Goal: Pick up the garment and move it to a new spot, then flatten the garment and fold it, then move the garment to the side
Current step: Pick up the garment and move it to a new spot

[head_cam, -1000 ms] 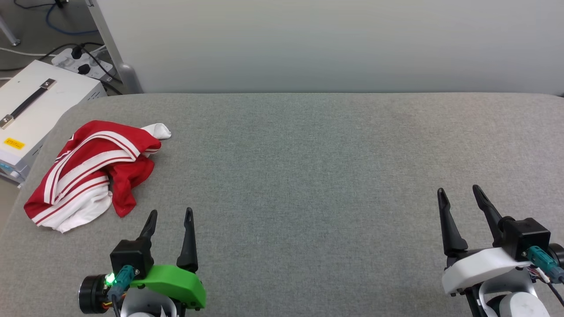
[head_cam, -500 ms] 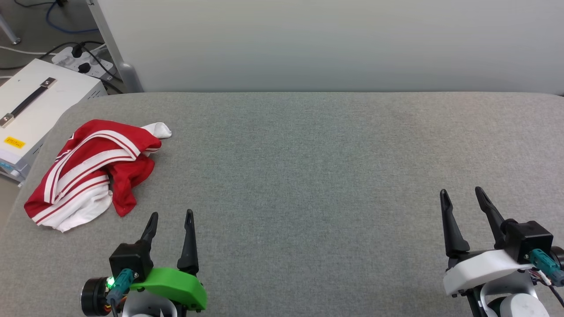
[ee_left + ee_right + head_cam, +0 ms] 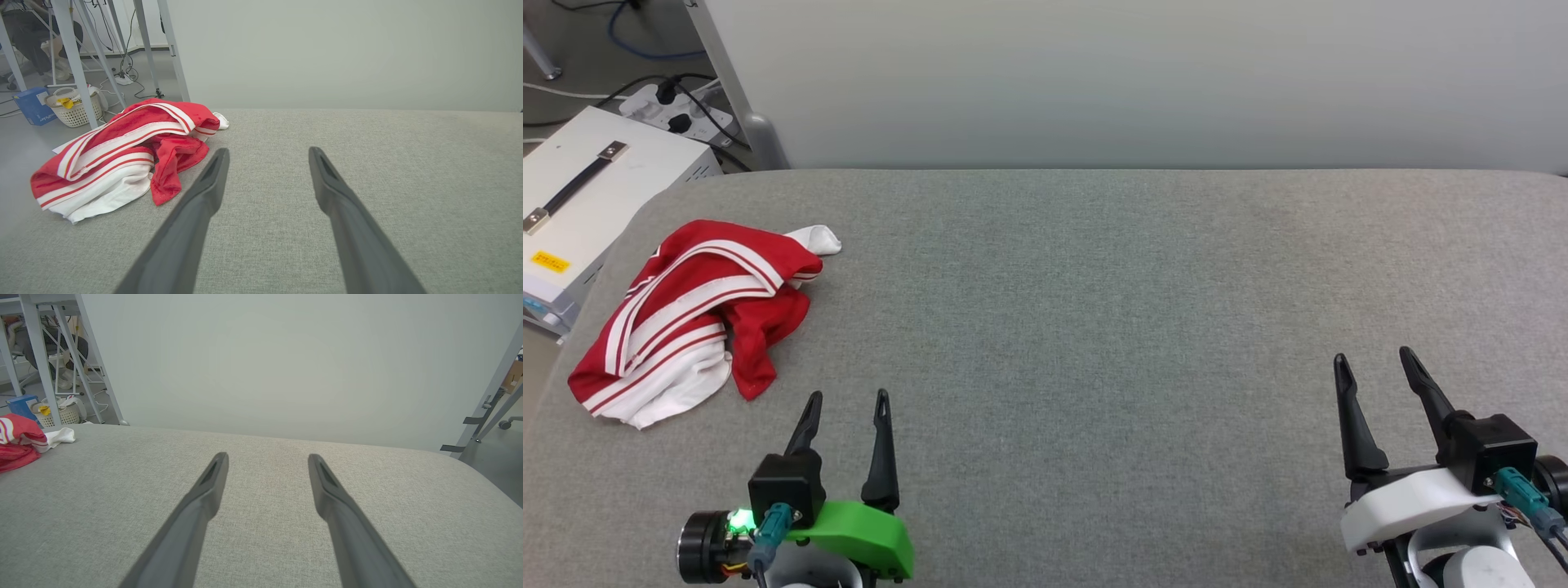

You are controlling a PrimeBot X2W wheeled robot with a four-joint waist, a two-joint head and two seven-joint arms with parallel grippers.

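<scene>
A grey fabric-covered surface (image 3: 1111, 327) spans the head view, with a pale wall panel (image 3: 1143, 82) standing along its far edge at 12 o'clock

The garment (image 3: 686, 310) lies crumpled at about 9 o'clock on that surface, close to the left edge: red folds on top, white-and-red stripe bands running across them, white cloth at the near end and a white sleeve tip poking out at the far right. In the left wrist view the garment (image 3: 122, 155) sits at 10 o'clock from the fingers, near but apart from them

Off the surface at 10 o'clock stands a white case (image 3: 596, 188) with a dark strap handle on its lid; what it holds cannot be told

The left gripper (image 3: 849, 395) is at 7 o'clock, fingers spread with nothing between them, just right of the garment and not touching it. The right gripper (image 3: 1373, 356) is at 4 o'clock, fingers spread likewise over bare fabric, well apart from the garment

On the floor beyond, a white lattice basket (image 3: 79, 115) holds something yellow (image 3: 65, 102) and pale items, with a blue box (image 3: 32, 108) just beside it

A white power strip (image 3: 678, 114) with dark plugs lies behind the case
</scene>
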